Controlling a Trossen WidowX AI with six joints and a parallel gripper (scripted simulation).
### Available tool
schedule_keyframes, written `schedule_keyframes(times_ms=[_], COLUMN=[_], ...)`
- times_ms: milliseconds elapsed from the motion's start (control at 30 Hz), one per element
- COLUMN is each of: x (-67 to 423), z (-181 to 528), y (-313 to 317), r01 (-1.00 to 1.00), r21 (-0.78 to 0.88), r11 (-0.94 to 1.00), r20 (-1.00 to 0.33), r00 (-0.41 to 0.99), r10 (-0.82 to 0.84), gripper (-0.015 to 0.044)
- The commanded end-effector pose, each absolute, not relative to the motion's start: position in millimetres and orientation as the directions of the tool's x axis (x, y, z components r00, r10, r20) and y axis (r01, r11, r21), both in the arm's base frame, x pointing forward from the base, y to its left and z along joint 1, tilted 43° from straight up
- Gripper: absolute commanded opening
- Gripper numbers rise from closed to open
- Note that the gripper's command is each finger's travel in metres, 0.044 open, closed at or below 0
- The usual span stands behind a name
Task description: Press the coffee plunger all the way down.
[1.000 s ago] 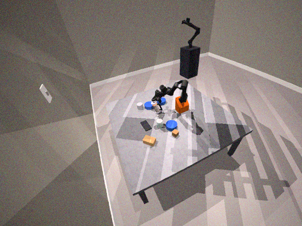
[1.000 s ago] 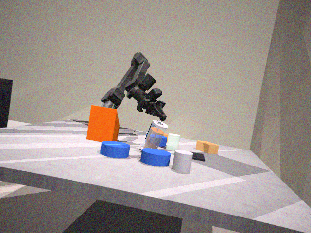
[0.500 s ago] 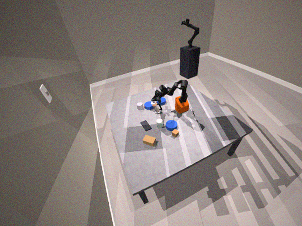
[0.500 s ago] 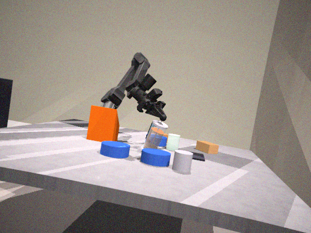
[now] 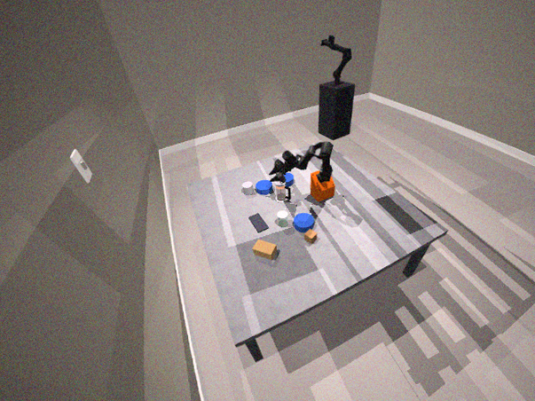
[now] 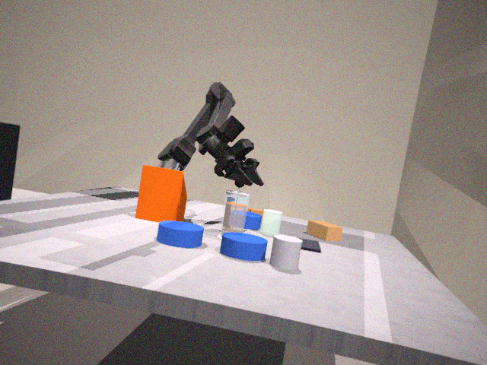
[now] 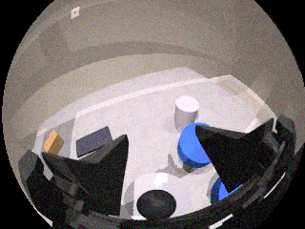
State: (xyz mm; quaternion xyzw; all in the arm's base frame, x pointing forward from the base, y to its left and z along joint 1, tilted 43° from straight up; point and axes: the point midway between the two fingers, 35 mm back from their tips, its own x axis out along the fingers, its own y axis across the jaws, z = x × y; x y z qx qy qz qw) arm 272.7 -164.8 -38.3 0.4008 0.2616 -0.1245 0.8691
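The glass coffee press (image 5: pixel 281 191) (image 6: pixel 236 214) stands upright on the table between the blue discs. Its dark round plunger knob (image 7: pixel 156 204) (image 6: pixel 238 184) sits low, just above the lid. My gripper (image 5: pixel 278 175) (image 6: pixel 246 181) (image 7: pixel 162 134) is open and hangs directly over the press top. The knob lies near the finger bases, and neither finger pinches it.
The arm's orange base block (image 5: pixel 322 187) (image 6: pixel 160 193) stands beside the press. Blue discs (image 6: pixel 179 233) (image 6: pixel 243 245) (image 7: pixel 193 147), a grey cylinder (image 6: pixel 285 252) (image 7: pixel 186 111) and a pale green cup (image 6: pixel 271 222) ring the press. A tan block (image 5: pixel 264 249) (image 6: pixel 324 230) and a dark slab (image 5: pixel 258 222) (image 7: pixel 94 141) lie further off.
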Motion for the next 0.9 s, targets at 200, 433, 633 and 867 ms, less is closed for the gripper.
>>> schedule_keyframes(times_ms=[200,433,633,867], x=[274.1,264.1,236.8,217.5], z=[-35.8,-22.6,15.1,41.5], y=[-170.9,-188.9,-192.2,-185.8], r01=[0.433,0.451,0.441,0.425], r21=[0.621,0.598,0.612,0.632], r11=[0.654,0.663,0.656,0.648], r20=[-0.551,-0.555,-0.570,-0.563], r00=[0.834,0.830,0.822,0.827], r10=[-0.029,-0.063,-0.020,0.006], gripper=[0.0440,0.0440,0.0440,0.0440])
